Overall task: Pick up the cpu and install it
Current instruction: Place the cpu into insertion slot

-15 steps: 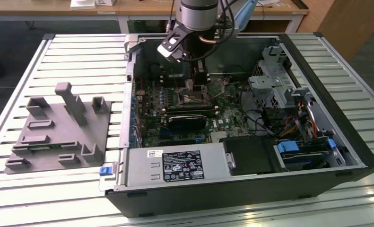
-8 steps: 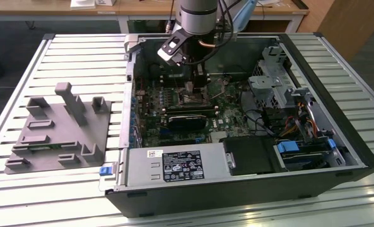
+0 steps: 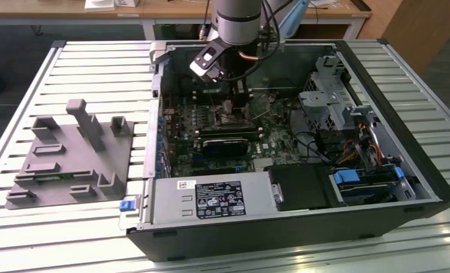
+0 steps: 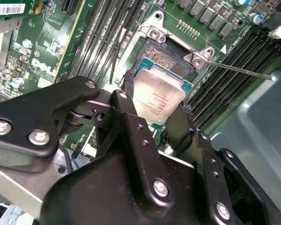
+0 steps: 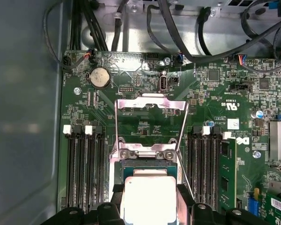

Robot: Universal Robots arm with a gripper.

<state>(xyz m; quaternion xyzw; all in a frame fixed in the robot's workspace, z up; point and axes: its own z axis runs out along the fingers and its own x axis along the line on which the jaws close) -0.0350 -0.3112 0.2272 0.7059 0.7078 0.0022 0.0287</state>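
The gripper (image 4: 155, 112) pinches the cpu (image 4: 158, 96) by opposite edges, holding it flat directly over the open metal-framed socket (image 4: 165, 52), seemingly not yet seated.

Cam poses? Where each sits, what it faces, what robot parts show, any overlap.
Exterior view: raised, off-robot, looking down into the open computer case; the arm reaches in.
First wrist view: on the wrist, facing the motherboard squarely; gripper holding the cpu.
Second wrist view: on the wrist, oblique to the motherboard; gripper body close up.
Shared: both wrist views show the cpu at the open socket.
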